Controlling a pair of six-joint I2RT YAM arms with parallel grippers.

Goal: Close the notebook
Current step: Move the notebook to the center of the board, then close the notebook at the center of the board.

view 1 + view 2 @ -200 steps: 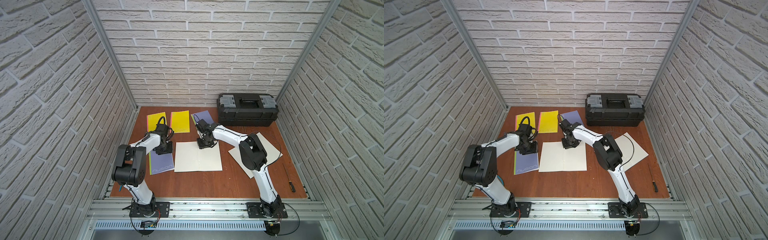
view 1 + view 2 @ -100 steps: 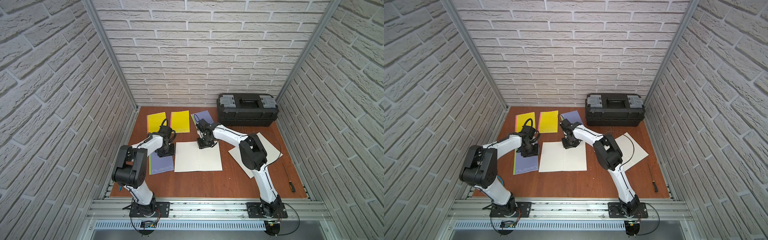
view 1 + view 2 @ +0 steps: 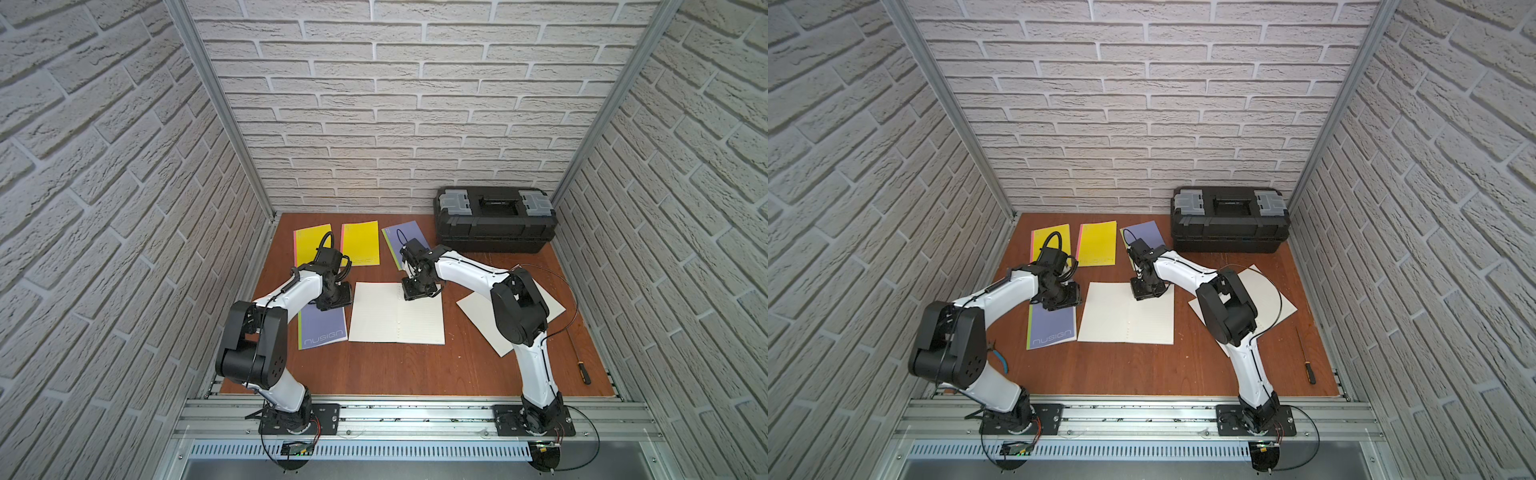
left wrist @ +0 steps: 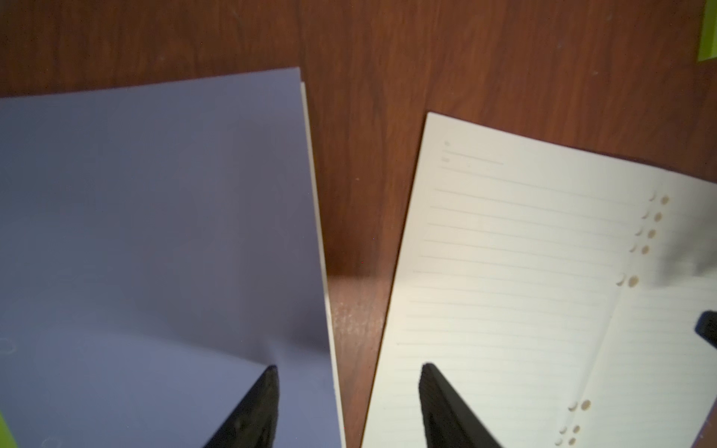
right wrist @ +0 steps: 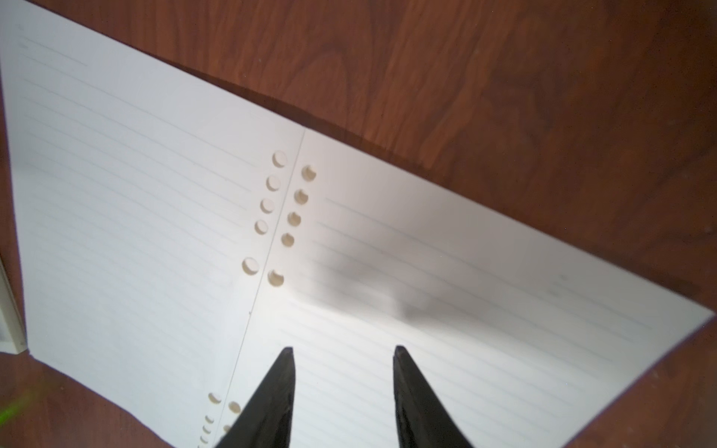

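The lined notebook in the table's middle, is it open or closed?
Open. The lined notebook lies spread flat, both ruled pages facing up, with punched holes on each side of the fold.

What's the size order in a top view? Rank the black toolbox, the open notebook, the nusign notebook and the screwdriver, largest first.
1. black toolbox
2. open notebook
3. nusign notebook, though the left arm covers its far end, so only the visible part is ranked
4. screwdriver

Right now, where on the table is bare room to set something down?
Free: the front strip of table between the open notebook and the rail. Crowded: the back, with yellow notebooks, purple notebook and toolbox.
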